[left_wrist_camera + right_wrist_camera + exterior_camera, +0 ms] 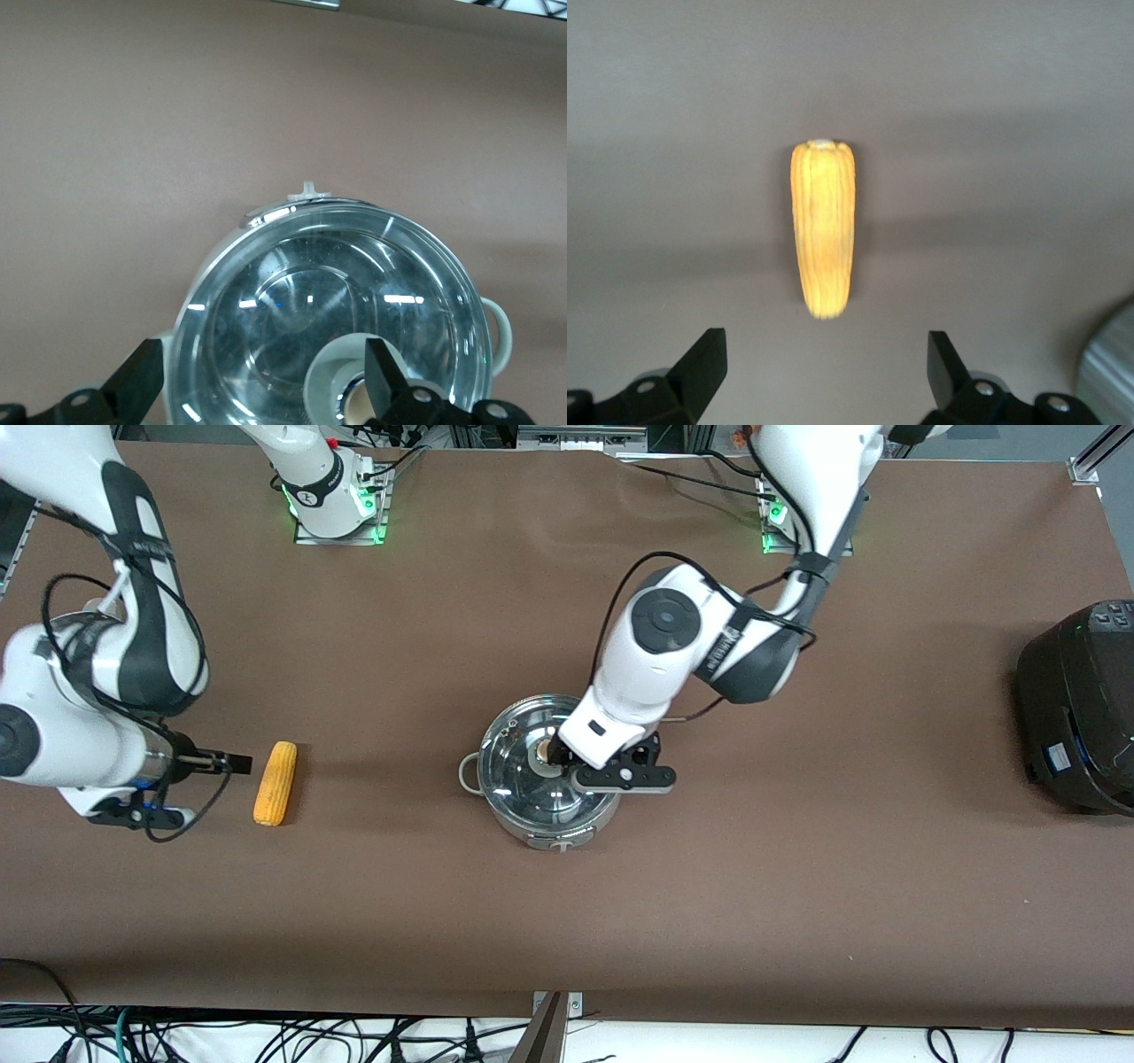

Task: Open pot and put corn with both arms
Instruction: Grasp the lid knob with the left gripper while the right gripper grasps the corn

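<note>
Jaws: the right gripper [237, 763] has its fingers [700, 367] spread wide with nothing between them; the left gripper [556, 755] also has its fingers [142, 379] spread, with the lid's tan knob [354, 409] just beside one of them, not pinched.

Toward the right arm's end of the table, the right gripper hangs well above the table just beside the corn [275, 783], apart from it. The corn lies flat on the brown table [797, 903], untouched.

Mid-table, the pot [542, 772] stands upright with its glass lid [332, 310] still seated on the rim. The left gripper is over the lid at the knob.

At the left arm's end, a large black cooker [1079, 707] sits well apart from the pot.
</note>
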`<state>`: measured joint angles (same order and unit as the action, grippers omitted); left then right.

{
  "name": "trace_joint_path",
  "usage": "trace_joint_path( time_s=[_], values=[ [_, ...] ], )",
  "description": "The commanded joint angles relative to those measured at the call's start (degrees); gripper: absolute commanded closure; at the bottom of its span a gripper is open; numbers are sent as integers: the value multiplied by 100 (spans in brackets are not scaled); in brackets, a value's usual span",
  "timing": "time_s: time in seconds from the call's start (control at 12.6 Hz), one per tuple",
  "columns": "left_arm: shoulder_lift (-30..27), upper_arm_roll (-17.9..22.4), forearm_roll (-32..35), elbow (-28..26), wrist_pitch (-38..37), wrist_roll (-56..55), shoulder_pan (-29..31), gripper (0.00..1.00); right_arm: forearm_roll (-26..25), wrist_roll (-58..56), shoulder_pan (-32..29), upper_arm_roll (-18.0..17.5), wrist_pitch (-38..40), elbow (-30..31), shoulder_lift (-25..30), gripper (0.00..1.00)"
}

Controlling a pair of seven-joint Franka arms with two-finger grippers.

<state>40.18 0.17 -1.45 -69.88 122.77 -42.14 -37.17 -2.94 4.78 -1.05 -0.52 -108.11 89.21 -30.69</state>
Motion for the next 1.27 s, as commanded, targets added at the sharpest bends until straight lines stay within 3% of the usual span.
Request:
trace_joint_path(
  time_s=[0.0,0.32,0.56,0.72,0.88,0.96,1.04,1.12,1.19],
  values=[
    [332,440,-22,308,142,-461,-501,0,100,32,-35,-45,-419,34,-401,0],
    [429,449,30,273,607,-409,-712,0,127,32,-44,-45,-1448,852,-499,0],
    [543,440,250,264,652,-435,-747,5,127,32,-88,-45,-1635,932,-605,0],
    [544,431,259,256,652,-418,-809,34,136,32,-97,-45,-1635,932,-640,0],
    [544,431,268,221,652,-418,-827,50,136,32,-149,-45,-1635,932,-666,1],
    [535,431,276,212,643,-409,-827,56,136,23,-167,-45,-1635,932,-684,18],
    [526,431,285,212,626,-392,-827,73,136,-3,-184,-45,-1609,932,-701,51],
    [491,431,277,221,565,-383,-827,95,136,-21,-185,-45,-1591,932,-719,72],
    [421,431,276,255,407,-383,-818,100,136,-38,-185,-45,-1573,932,-719,88]
  ],
)
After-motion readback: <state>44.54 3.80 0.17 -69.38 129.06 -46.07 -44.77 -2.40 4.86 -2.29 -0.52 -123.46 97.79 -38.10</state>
